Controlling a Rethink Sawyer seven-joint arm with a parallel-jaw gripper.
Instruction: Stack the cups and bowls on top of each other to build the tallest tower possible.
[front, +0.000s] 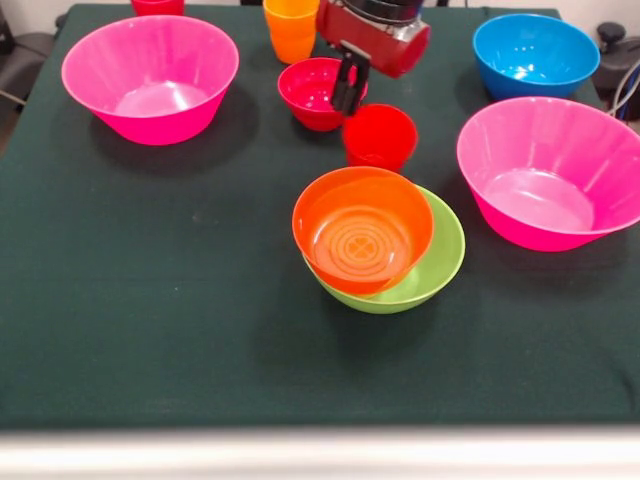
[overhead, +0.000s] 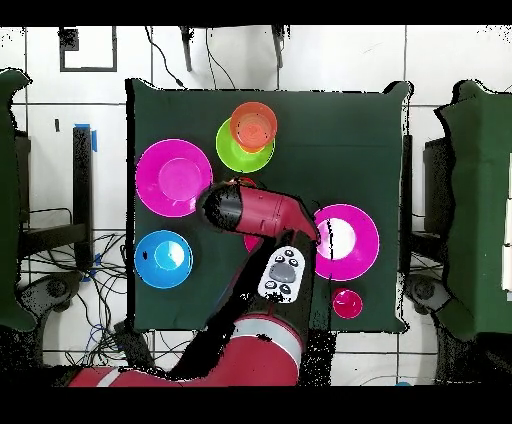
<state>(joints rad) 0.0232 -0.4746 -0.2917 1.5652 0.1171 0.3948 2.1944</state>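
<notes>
The tower stands mid-table: the orange bowl (front: 362, 228) with a ringed bottom sits tilted in the lime-green bowl (front: 436, 268); it also shows in the overhead view (overhead: 254, 125) on the green bowl (overhead: 230, 155). The yellow cup is hidden. My gripper holds a red cup (front: 380, 135) by its rim just behind the tower. My gripper (front: 346, 104) hangs at the right rim of the small crimson bowl (front: 312, 92), with the red cup in its grip. An orange cup (front: 291, 28) stands behind that bowl. In the overhead view my arm (overhead: 262, 212) covers the gripper.
Two large hot-pink bowls stand at either side (front: 150, 75) (front: 548, 172). A blue bowl (front: 535, 52) is at the far right. A red vessel (front: 157, 6) shows at the far edge. The table's near half holds nothing but the dark cloth (front: 180, 330).
</notes>
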